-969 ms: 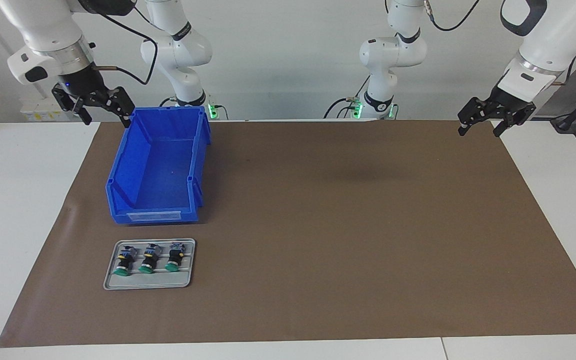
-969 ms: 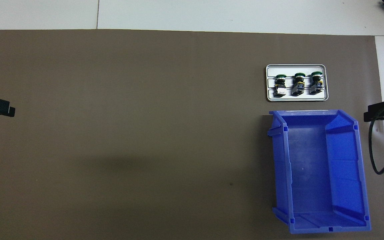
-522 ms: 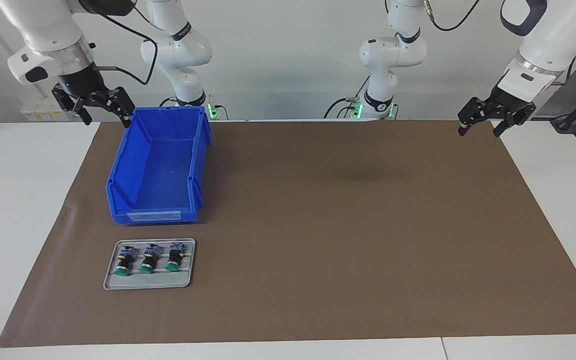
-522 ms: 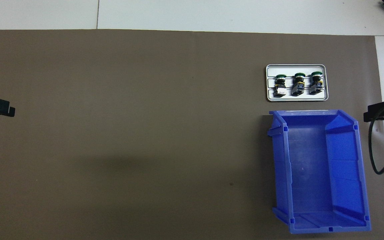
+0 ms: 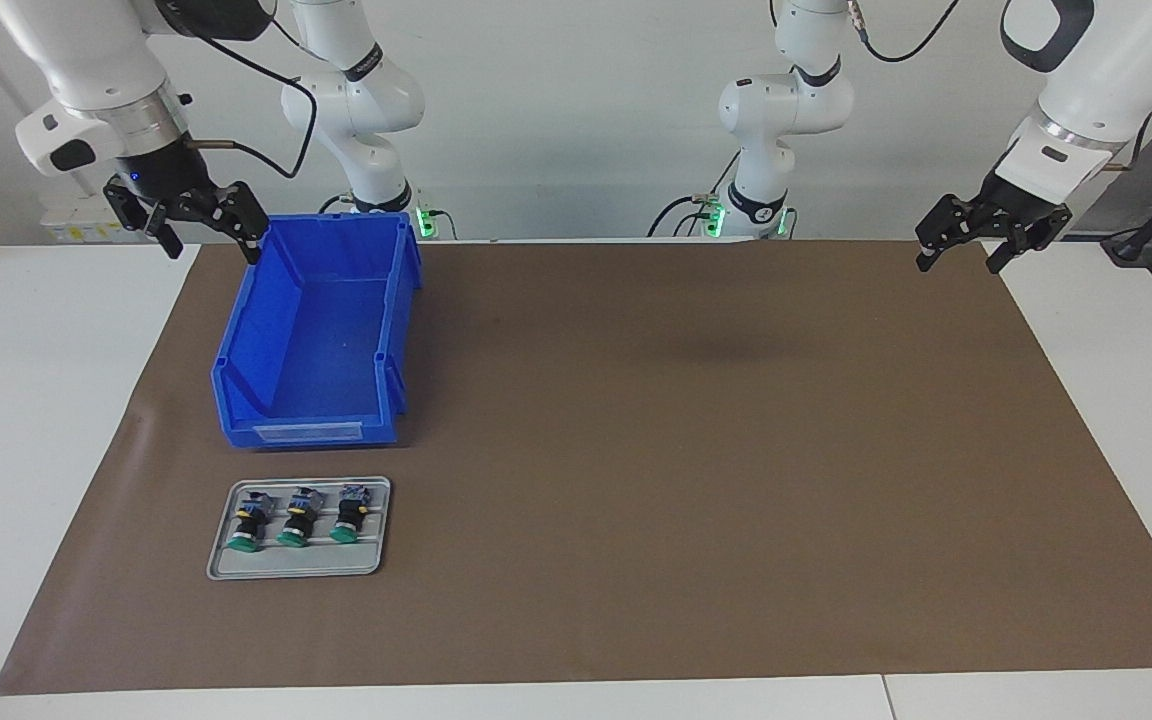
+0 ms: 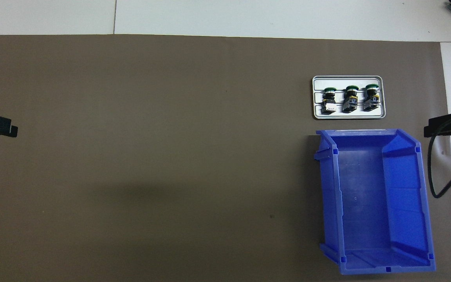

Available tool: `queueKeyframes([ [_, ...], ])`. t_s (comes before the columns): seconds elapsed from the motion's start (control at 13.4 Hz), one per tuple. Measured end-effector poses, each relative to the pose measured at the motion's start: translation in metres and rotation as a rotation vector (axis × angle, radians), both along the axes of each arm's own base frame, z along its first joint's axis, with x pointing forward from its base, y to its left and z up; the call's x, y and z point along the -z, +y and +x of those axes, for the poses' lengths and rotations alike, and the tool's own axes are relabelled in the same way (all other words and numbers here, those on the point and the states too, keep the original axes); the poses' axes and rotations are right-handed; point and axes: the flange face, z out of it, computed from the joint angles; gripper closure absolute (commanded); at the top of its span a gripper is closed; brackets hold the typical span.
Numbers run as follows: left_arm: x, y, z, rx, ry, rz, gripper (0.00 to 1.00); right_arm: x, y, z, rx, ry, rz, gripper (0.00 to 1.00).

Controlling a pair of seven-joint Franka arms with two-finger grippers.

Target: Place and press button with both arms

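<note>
Only the right gripper (image 5: 204,215), empty with fingers apart, has shifted slightly above the bin (image 5: 316,330), while the left gripper (image 5: 971,240) waits open and three buttons (image 5: 297,516) lie untouched on the tray (image 5: 236,568).

Blue bin (image 5: 311,335) (image 6: 374,203) sits on brown mat (image 5: 686,450) (image 6: 151,137), just beside grey tray (image 5: 299,568) (image 6: 347,80).

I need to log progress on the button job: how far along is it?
Nothing looks done: all three buttons lie on the tray, and the blue bin holds nothing. Nothing is in hand either: the right end effector hangs open beside the bin's rim, and the left end effector waits open over the mat's corner. Picking, placing and pressing a button are all left.
</note>
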Motion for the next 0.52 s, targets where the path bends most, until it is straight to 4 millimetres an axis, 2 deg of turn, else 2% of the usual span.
queueKeyframes([
  [0.15, 0.0, 0.0, 0.0, 0.0, 0.0, 0.0, 0.0, 0.026, 0.001, 0.017, -0.004, -0.049, -0.004, 0.0],
  [0.22, 0.0, 0.0, 0.0, 0.0, 0.0, 0.0, 0.0, 0.046, 0.003, 0.029, -0.009, -0.064, -0.007, 0.0],
  [0.37, 0.0, 0.0, 0.0, 0.0, 0.0, 0.0, 0.0, 0.092, 0.007, 0.06, -0.019, -0.101, -0.016, 0.0],
  [0.52, 0.0, 0.0, 0.0, 0.0, 0.0, 0.0, 0.0, 0.147, 0.011, 0.094, -0.021, -0.145, -0.017, 0.0],
])
